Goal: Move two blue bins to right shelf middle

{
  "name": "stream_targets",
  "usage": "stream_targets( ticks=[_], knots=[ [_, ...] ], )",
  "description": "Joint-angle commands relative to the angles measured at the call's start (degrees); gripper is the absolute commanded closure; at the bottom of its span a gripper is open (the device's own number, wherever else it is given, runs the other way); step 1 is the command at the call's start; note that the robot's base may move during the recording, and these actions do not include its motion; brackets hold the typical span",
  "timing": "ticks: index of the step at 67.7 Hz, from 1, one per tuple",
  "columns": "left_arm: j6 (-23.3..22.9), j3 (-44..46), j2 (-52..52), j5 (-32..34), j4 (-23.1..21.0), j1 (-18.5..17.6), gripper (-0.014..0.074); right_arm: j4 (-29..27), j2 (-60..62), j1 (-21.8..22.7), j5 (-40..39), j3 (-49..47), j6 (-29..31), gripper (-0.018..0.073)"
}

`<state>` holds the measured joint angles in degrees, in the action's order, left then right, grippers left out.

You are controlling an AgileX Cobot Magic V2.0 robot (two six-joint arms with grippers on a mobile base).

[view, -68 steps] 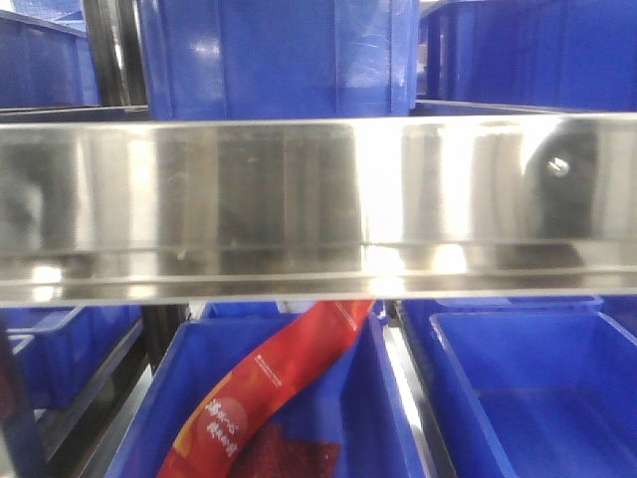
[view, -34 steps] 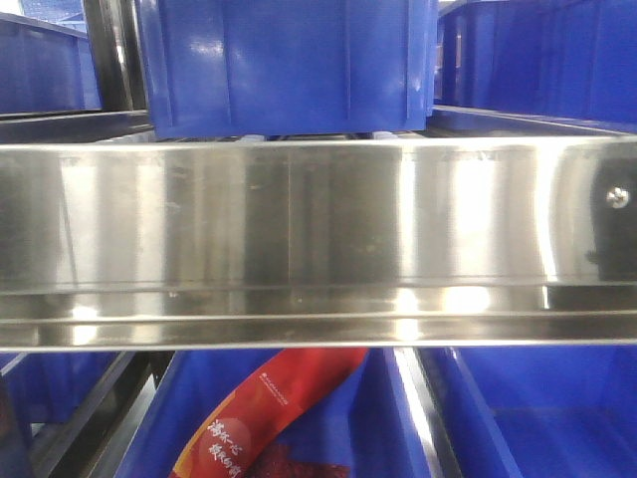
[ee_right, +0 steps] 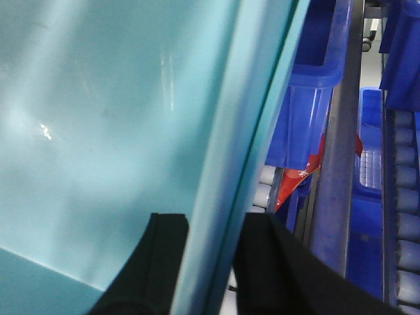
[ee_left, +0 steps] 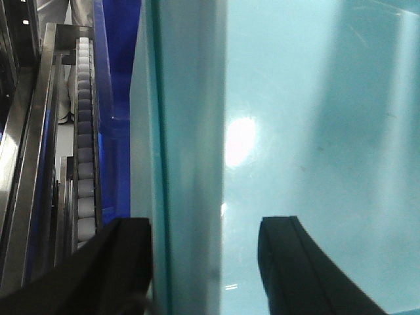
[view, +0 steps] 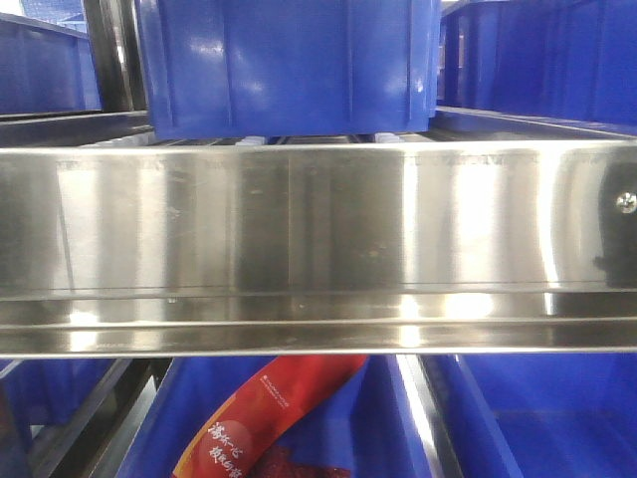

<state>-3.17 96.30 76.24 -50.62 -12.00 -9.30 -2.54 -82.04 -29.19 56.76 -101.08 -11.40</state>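
Observation:
Deep-blue bins fill the shelves in the front view: one (view: 289, 65) on the upper level and another (view: 542, 60) to its right. More blue bins show in the left wrist view (ee_left: 118, 98) and the right wrist view (ee_right: 315, 72). Neither gripper touches a blue bin. My right gripper (ee_right: 211, 226) is shut on the side wall of a pale turquoise bin (ee_right: 98, 118). My left gripper (ee_left: 205, 226) stands open astride the opposite wall of that bin (ee_left: 315, 111), with its outer finger against the wall and its inner finger apart from it.
A wide steel shelf rail (view: 318, 239) crosses the front view close up. Below it a blue bin (view: 169, 408) holds a red packet (view: 269, 408). Roller tracks run beside the turquoise bin on the left (ee_left: 84, 131) and on the right (ee_right: 400, 216).
In the front view the steel rail has slid down and the scene has shifted right, showing more of the upper bin. Most of this shift came in the first half second.

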Motion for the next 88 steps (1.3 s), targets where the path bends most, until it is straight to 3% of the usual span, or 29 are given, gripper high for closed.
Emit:
stream_targets(
  ticks=[1,45,58,70,88],
  knots=[
    [1.5,1.0,-1.0,3.7,-1.6,0.0,0.0708,-1.1,1.1,-0.1,-4.9,-1.0,2.2,0.0713],
    [1.5,1.0,-1.0,3.7,-1.9,0.0,0.0708,-1.5,1.1,-0.1,-6.0,-1.0,2.2,0.0713],
    [1.5,0.7,-1.0,-5.5,-2.2,0.0,0.0708,-1.7,0.9,-0.1,-0.3,-1.0,2.2,0.0713],
    [1.5,-2.5,-1.0,-11.7,-2.3,0.0,0.0708,-1.7,0.9,-0.1,4.3,2.0,2.2,0.0713],
    [1.5,-13.1,-1.0,-9.0,-2.3,0.0,0.0708,-1.7,0.9,-0.1,1.1,12.5,2.2,0.0713]
  ],
)
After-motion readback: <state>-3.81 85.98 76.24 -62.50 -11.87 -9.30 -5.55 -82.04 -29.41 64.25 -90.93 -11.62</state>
